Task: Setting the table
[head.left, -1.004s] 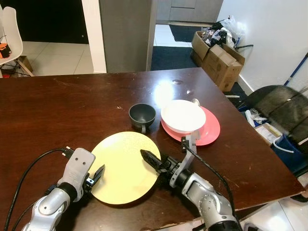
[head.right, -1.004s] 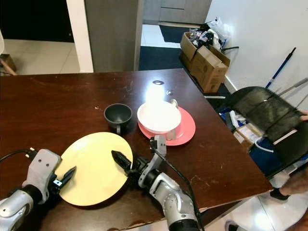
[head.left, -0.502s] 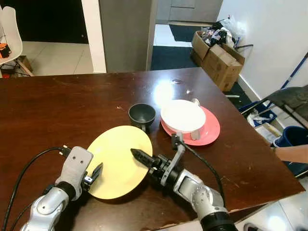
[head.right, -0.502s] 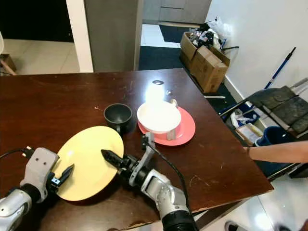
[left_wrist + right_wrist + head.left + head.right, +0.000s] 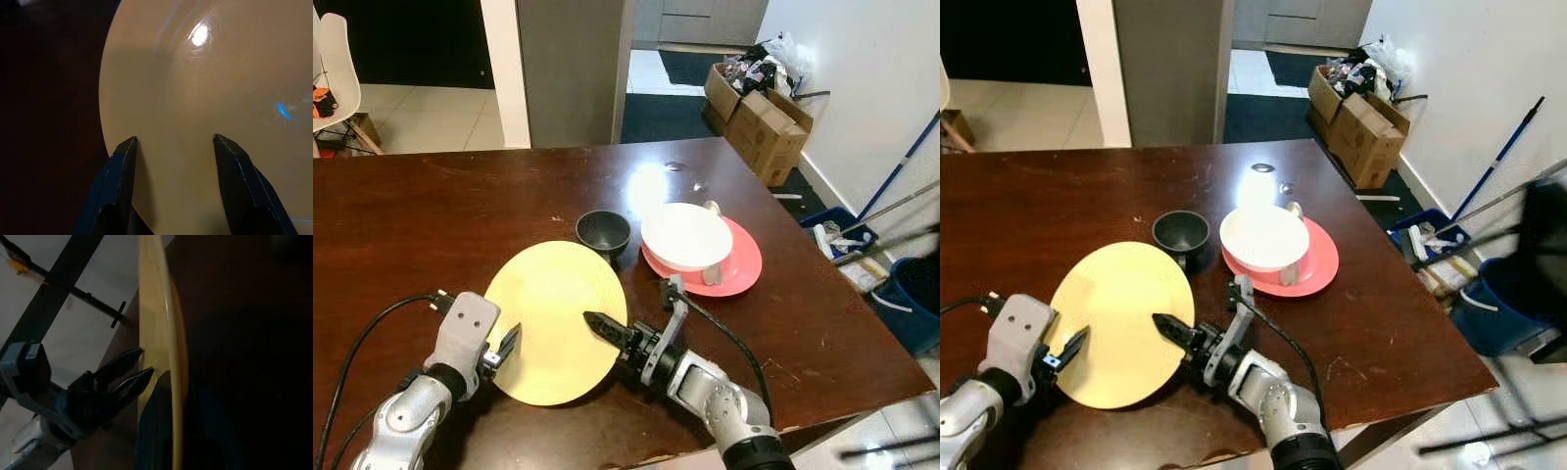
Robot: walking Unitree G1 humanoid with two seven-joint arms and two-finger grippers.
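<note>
Dark bench [image 5: 431,215]: yellow plate [image 5: 548,294] held edgewise by right gripper [image 5: 607,330] at its 4 o'clock; left gripper [image 5: 506,343] parted at 8. Cup [image 5: 603,231], bowl [image 5: 685,235] on pink plate [image 5: 744,269] at 1 o'clock. Setting judged incomplete.

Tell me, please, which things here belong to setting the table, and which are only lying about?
For the job: yellow plate, dark cup, white bowl, pink plate, right gripper, left gripper.

Lying about: cardboard boxes, blue bucket, white chair.
</note>
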